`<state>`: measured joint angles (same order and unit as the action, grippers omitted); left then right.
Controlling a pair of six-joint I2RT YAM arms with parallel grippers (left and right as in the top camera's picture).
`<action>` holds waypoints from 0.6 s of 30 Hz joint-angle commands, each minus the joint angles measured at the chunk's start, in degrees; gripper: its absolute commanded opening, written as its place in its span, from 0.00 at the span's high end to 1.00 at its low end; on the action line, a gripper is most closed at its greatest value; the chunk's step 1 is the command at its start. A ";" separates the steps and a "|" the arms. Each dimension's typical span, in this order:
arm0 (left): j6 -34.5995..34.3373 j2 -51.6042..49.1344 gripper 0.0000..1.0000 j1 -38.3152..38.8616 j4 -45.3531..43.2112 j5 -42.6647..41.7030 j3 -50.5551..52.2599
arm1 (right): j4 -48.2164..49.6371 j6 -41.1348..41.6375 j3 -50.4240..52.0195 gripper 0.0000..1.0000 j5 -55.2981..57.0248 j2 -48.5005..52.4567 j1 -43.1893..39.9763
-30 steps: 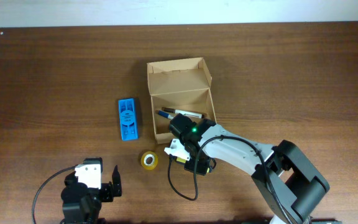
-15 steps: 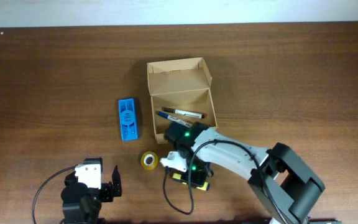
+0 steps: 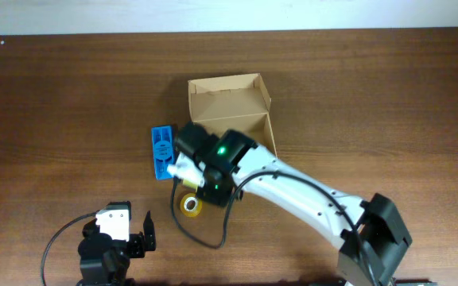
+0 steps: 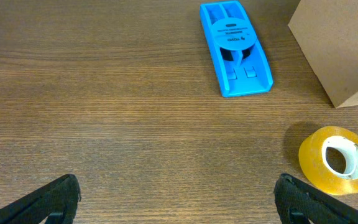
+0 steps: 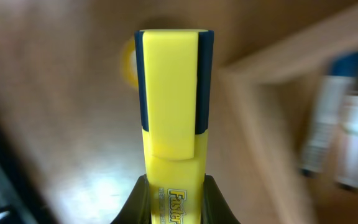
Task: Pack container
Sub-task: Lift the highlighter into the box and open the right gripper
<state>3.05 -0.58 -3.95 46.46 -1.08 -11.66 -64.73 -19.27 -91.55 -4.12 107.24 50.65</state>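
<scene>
The container point(image 3: 229, 105) is a tan cardboard box with its flap lid open toward the back. It also shows in the left wrist view point(image 4: 340, 50), and blurred in the right wrist view point(image 5: 260, 118) with pens point(image 5: 340, 137) inside. My right gripper point(image 5: 174, 202) is shut on a yellow highlighter point(image 5: 173, 106). In the overhead view the right gripper point(image 3: 203, 168) hangs over the box's front left corner and hides the highlighter and the pens. My left gripper point(image 3: 114, 245) is open and empty near the front edge, also in its wrist view point(image 4: 179, 205).
A flat blue plastic object point(image 3: 162, 151) lies left of the box, also in the left wrist view point(image 4: 235, 46). A yellow tape roll point(image 3: 190, 204) lies in front of the box, also in the left wrist view point(image 4: 337, 158).
My right arm has swung from the table in front of the box up and to the left, carrying the yellow highlighter. It now covers the box's front left part. The left arm is still.
</scene>
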 commanded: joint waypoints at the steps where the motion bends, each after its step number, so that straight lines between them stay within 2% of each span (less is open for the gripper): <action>1: 0.94 0.28 0.00 -0.20 0.09 -0.04 0.37 | -0.02 0.66 -3.65 0.88 9.81 -0.15 -3.54; 9: 0.94 0.28 0.00 -0.20 0.09 -0.04 0.37 | 3.30 -3.19 -4.37 0.88 10.82 -0.15 -12.74; 18: 0.94 0.28 0.00 -0.20 0.09 -0.04 0.37 | 8.63 -7.96 -4.35 0.88 9.53 0.98 -16.24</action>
<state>3.05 -0.58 -3.95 46.46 -1.08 -11.66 -56.47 -25.56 -94.76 5.78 107.24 34.83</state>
